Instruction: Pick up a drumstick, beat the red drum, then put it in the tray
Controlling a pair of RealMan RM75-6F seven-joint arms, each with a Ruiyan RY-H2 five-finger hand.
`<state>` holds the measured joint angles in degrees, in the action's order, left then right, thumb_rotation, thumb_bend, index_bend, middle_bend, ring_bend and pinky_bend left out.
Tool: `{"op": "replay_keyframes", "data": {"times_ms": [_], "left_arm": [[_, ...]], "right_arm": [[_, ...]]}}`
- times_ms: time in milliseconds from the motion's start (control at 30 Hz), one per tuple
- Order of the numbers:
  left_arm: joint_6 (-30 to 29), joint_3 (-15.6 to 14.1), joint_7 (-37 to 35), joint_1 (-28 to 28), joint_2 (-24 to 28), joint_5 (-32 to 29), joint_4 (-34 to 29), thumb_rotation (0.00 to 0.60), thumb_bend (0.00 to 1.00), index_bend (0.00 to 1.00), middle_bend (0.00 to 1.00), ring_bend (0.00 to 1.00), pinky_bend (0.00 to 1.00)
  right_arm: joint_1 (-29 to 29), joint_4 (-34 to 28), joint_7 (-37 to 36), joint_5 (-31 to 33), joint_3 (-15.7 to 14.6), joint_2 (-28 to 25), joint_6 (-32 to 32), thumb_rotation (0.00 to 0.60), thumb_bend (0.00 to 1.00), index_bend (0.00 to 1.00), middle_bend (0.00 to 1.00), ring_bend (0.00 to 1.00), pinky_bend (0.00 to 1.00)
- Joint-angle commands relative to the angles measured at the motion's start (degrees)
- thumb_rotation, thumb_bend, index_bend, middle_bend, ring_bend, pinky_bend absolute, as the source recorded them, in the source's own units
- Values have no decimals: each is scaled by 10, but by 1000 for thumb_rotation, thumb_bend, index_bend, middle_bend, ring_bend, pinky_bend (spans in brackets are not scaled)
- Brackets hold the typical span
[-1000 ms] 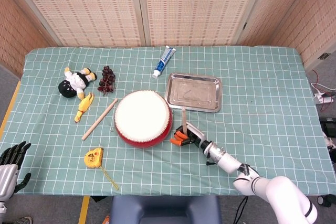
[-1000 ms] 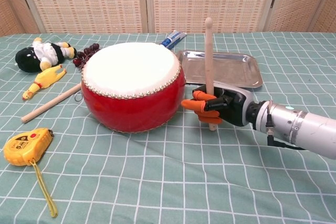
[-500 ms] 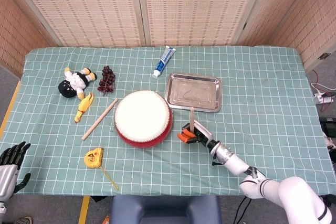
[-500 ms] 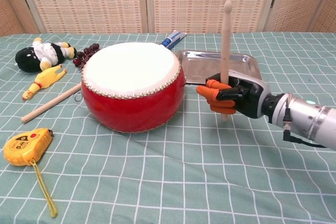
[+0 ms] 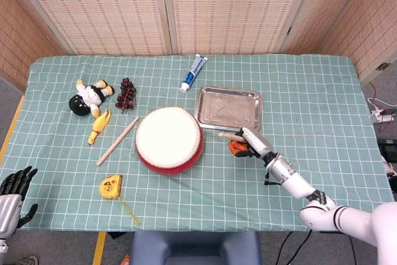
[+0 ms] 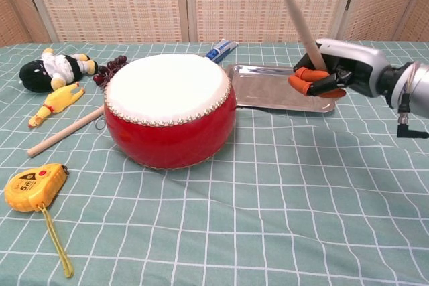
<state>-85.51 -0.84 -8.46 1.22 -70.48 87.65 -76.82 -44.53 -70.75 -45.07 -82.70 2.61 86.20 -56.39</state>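
We see the drumstick (image 6: 299,19) gripped in the right hand (image 6: 332,73), fingers (image 6: 303,84) wrapped round it, tilted above the tray (image 6: 269,93) beside the red drum (image 6: 169,108). The left hand (image 5: 12,192) hangs off the surface (image 5: 322,103), fingers spread, holding nothing.

Table (image 5: 322,91) w/ green checked cloth. On it: red drum (image 5: 169,140) at centre; metal tray (image 5: 228,108) just right of it; toothpaste tube (image 5: 193,73) behind; wooden stick (image 5: 118,141), rubber chicken (image 5: 99,126), plush doll (image 5: 89,97), dark grapes (image 5: 127,93) to left; yellow tape measure (image 5: 111,187) near front edge.
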Motion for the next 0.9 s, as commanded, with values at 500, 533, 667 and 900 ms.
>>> {"op": "replay_keyframes", "data": {"times_ms": [500,533,667,900], "left_arm": [[3,1,-15,-1,-6,-5,17,600,317,34,12,0,17],[4,1,-16,0,-6,-5,17,600,317,34,12,0,17],[8,2,-19,1,-9,-7,22,600,316,35,12,0,17],[10,1,-27,2,-13,-7,32,600,317,35,12,0,18]], "right_arm": [[-199,-73,696,450,71,-30,145,600,681,1000,1000,1000,1000],[-205,-70,710,458,68,-26,143,600,685,1000,1000,1000,1000],[-223,-57,758,490,56,-1,126,600,706,1000,1000,1000,1000],[-248,-24,835,530,29,31,117,600,707,1000,1000,1000,1000]]}}
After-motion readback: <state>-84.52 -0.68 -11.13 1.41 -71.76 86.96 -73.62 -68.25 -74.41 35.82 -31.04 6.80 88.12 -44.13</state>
